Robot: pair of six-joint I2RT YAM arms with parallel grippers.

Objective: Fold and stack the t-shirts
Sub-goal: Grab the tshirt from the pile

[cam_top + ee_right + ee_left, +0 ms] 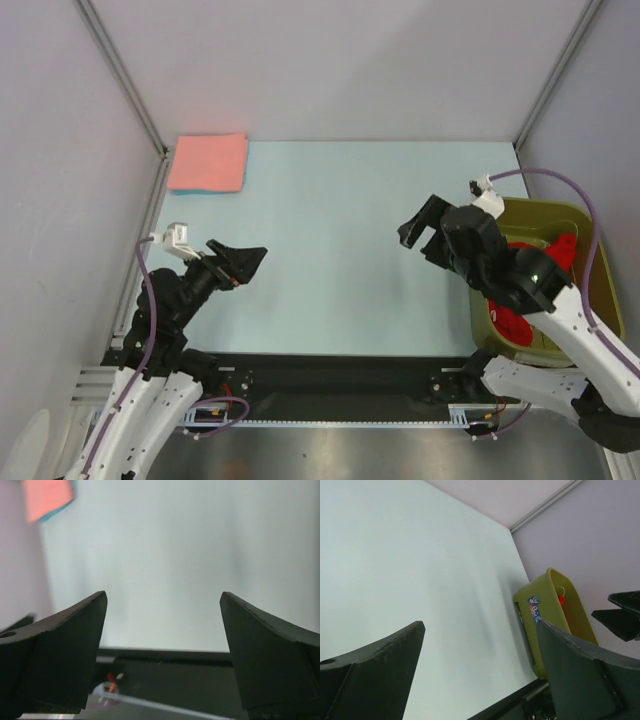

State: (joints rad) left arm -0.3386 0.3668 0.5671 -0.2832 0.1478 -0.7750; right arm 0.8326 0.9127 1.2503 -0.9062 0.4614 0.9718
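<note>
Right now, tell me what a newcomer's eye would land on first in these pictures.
The brightest thing is the salmon-pink shirt, folded flat in the far left corner of the pale-blue table. Next comes the red shirt, bunched inside the olive-green basket at the right edge and partly hidden by the right arm. The left gripper and right gripper hang open and empty above bare table.

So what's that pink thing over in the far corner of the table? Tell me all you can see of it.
It is a salmon-pink t-shirt of soft, plain cloth, folded into a neat flat rectangle. A thin light-blue edge shows along its near side. It lies flat on the pale table, tucked into the far left corner. Nothing rests on it, and nothing is holding it.
</note>
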